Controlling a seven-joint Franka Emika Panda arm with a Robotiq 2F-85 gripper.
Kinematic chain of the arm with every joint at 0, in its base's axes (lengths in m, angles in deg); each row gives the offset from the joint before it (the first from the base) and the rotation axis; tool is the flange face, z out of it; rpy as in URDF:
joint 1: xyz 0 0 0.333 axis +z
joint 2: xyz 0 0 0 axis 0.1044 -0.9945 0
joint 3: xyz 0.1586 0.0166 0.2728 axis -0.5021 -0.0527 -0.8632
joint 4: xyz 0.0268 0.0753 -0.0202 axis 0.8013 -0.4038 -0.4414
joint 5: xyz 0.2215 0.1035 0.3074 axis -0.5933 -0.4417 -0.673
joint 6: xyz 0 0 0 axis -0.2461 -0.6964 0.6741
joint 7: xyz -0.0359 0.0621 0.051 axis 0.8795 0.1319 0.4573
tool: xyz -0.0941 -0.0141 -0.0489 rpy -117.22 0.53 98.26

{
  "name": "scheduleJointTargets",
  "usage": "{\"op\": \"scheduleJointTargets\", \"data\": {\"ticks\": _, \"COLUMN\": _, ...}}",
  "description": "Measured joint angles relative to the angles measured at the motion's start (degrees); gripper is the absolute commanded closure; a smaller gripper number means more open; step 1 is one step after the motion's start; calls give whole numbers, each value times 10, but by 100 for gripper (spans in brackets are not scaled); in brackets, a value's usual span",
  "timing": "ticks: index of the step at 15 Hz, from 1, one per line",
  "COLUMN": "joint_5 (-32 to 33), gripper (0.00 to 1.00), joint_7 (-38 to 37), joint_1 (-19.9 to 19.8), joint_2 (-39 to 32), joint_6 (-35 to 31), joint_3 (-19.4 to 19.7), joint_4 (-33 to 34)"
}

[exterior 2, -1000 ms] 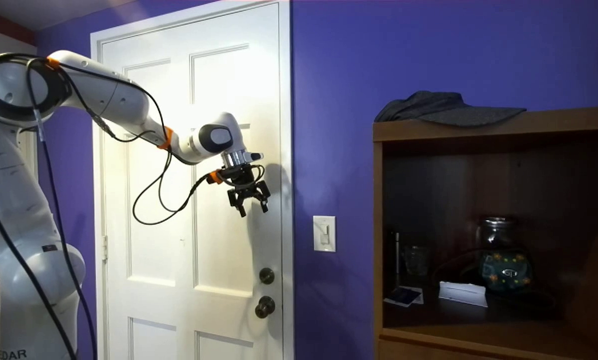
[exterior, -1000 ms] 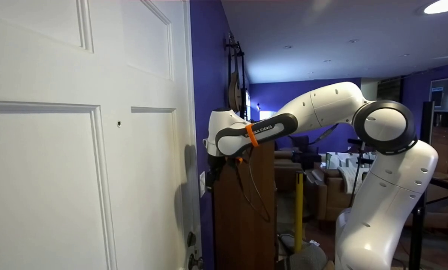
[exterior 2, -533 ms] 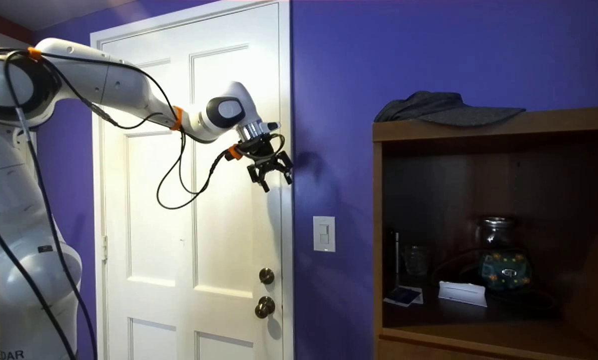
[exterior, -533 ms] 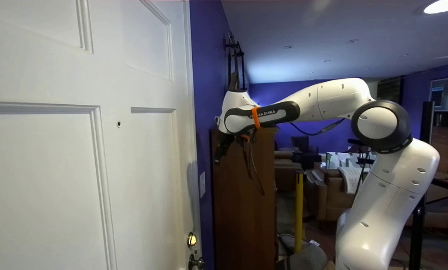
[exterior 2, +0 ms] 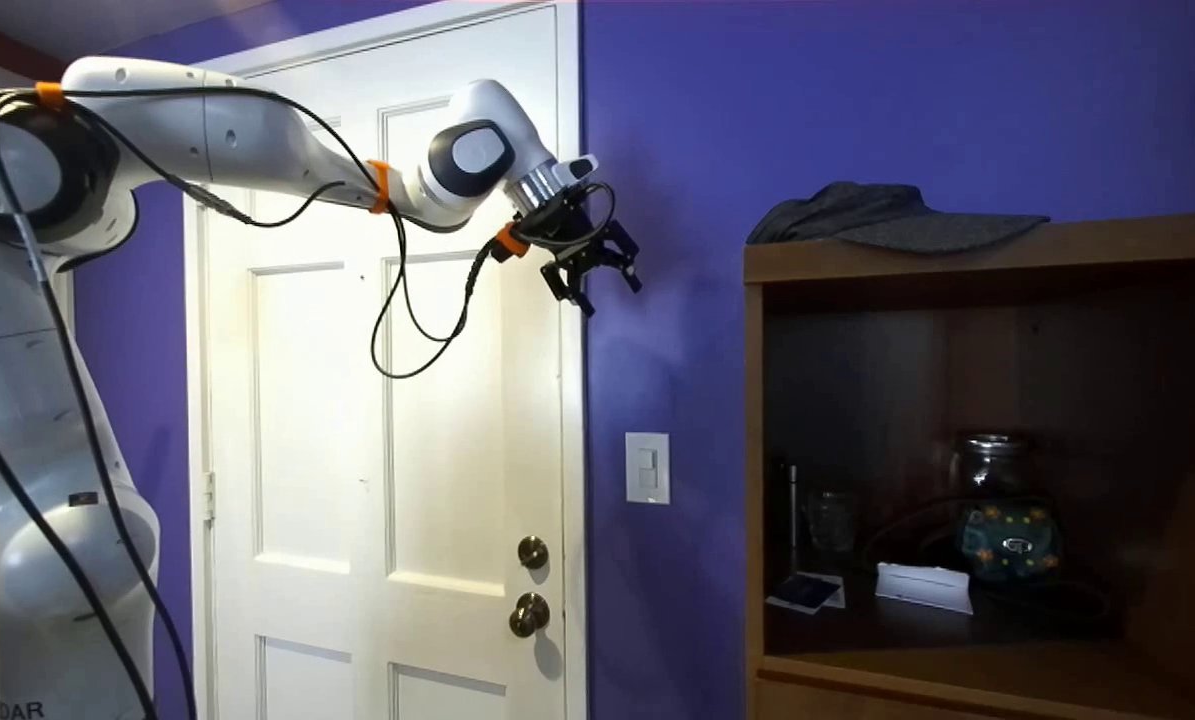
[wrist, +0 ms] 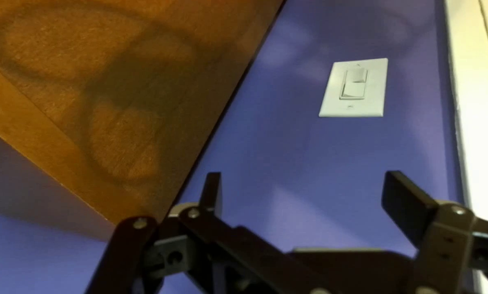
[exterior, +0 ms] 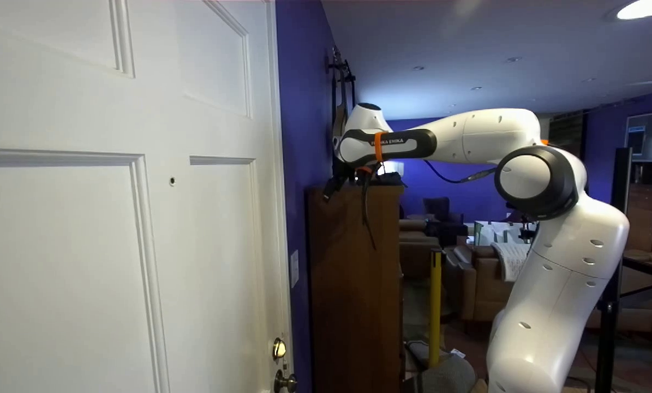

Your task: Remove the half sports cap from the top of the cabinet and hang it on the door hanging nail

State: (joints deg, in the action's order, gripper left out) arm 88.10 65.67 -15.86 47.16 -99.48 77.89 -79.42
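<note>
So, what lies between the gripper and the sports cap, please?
In an exterior view, only purple wall shows between the gripper and the grey sports cap.

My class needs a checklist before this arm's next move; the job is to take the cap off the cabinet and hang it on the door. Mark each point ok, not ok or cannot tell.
1. Claw open: ok; fingers apart, nothing between them.
2. Cap on top of the cabinet: ok.
3. Claw above the cap: not ok; it hangs in front of the wall, beside the cabinet.
4. Cap in the wrist view: not ok; cabinet, wall and light switch show instead.
5. Nail on the door: cannot tell; a small dark spot shows there, unclear what.
</note>
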Motion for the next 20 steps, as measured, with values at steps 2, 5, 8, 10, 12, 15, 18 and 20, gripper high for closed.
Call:
{"op": "scheduleJointTargets", "data": {"ticks": 2, "joint_5": -13, "gripper": 0, "joint_7": 1, "joint_1": 4, "joint_2": -10, "joint_6": 3, "joint_3": 2, "joint_4": 11}}
{"op": "scheduleJointTargets", "data": {"ticks": 5, "joint_5": -17, "gripper": 0, "joint_7": 1, "joint_1": 5, "joint_2": -15, "joint_6": 3, "joint_3": 2, "joint_4": 15}}
{"op": "scheduleJointTargets", "data": {"ticks": 8, "joint_5": -14, "gripper": 0, "joint_7": -28, "joint_1": -3, "joint_2": -23, "joint_6": -3, "joint_3": 2, "joint_4": 26}}
{"op": "scheduleJointTargets", "data": {"ticks": 10, "joint_5": -12, "gripper": 0, "joint_7": -53, "joint_1": -16, "joint_2": -41, "joint_6": -13, "joint_3": 5, "joint_4": 56}}
{"op": "scheduleJointTargets", "data": {"ticks": 12, "joint_5": -13, "gripper": 0, "joint_7": -58, "joint_1": -26, "joint_2": -60, "joint_6": -20, "joint_3": 12, "joint_4": 91}}
{"op": "scheduleJointTargets", "data": {"ticks": 15, "joint_5": -13, "gripper": 0, "joint_7": -53, "joint_1": -40, "joint_2": -91, "joint_6": -24, "joint_3": 25, "joint_4": 143}}
{"op": "scheduleJointTargets", "data": {"ticks": 18, "joint_5": -26, "gripper": 0, "joint_7": -23, "joint_1": -52, "joint_2": -122, "joint_6": -37, "joint_3": 44, "joint_4": 183}}
{"op": "scheduleJointTargets", "data": {"ticks": 20, "joint_5": -35, "gripper": 0, "joint_7": -3, "joint_1": -62, "joint_2": -139, "joint_6": -34, "joint_3": 52, "joint_4": 203}}
